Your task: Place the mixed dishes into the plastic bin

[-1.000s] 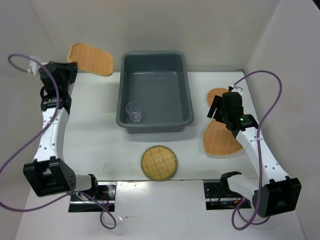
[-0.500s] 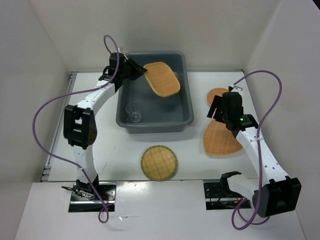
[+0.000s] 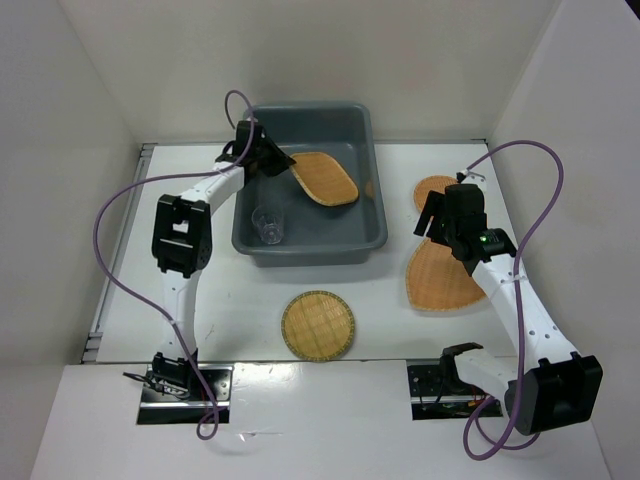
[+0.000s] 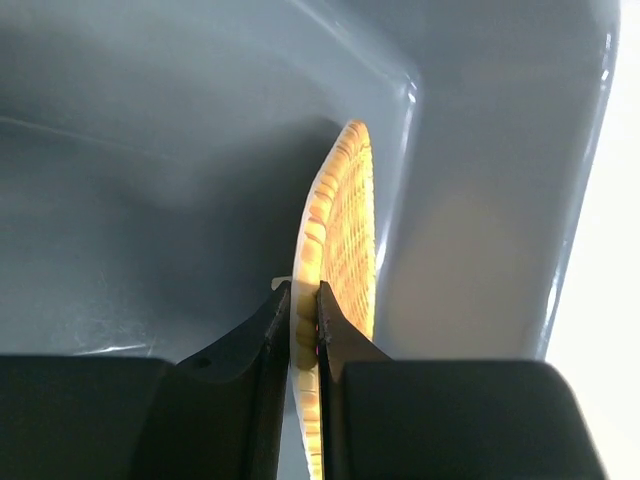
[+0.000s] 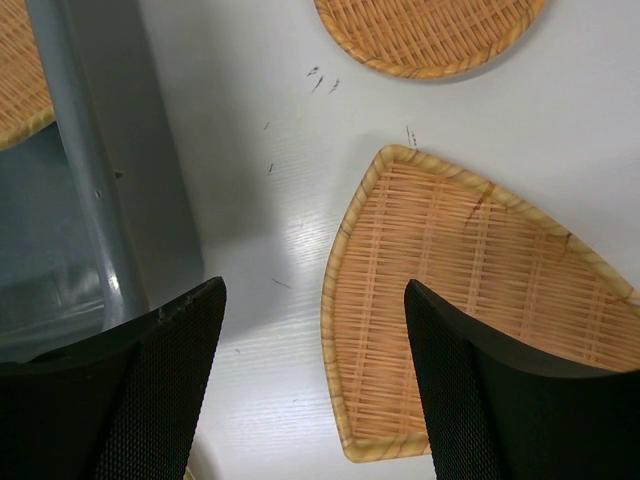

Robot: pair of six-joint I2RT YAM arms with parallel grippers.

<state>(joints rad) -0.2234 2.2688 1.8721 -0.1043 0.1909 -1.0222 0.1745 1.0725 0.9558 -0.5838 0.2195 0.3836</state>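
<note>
Gripping the square plate (image 3: 325, 178) by its edge, the left gripper (image 3: 274, 160) is clenched on the woven rim. The left wrist view shows both fingers pinching it edge-on. The plate is tan-orange woven bamboo with rounded corners. It is tilted and sits inside the far half of the bin (image 3: 305, 252), near the right wall. Cannot tell if it touches the bin floor.

The bin is dark grey and rectangular with a flared rim, at the far middle of the tabletop (image 3: 200, 290). A clear cup (image 3: 267, 223) stands upright in its near-left corner. Nothing else shows in the bin.

A round plate (image 3: 318, 325) lies flat on the tabletop just in front of the bin. A fan plate (image 3: 440, 275) lies flat to the right of the bin. A second round plate (image 3: 432, 190) lies beyond it, partly hidden by the right arm.

The left arm rises from the near-left base with its elbow left of the bin. Its forearm crosses the bin's far-left rim. The right arm stretches forward from the near-right base. The right gripper (image 3: 436, 228) hovers over the tabletop between the bin's right wall and the fan plate, fingers spread wide and holding nothing.
</note>
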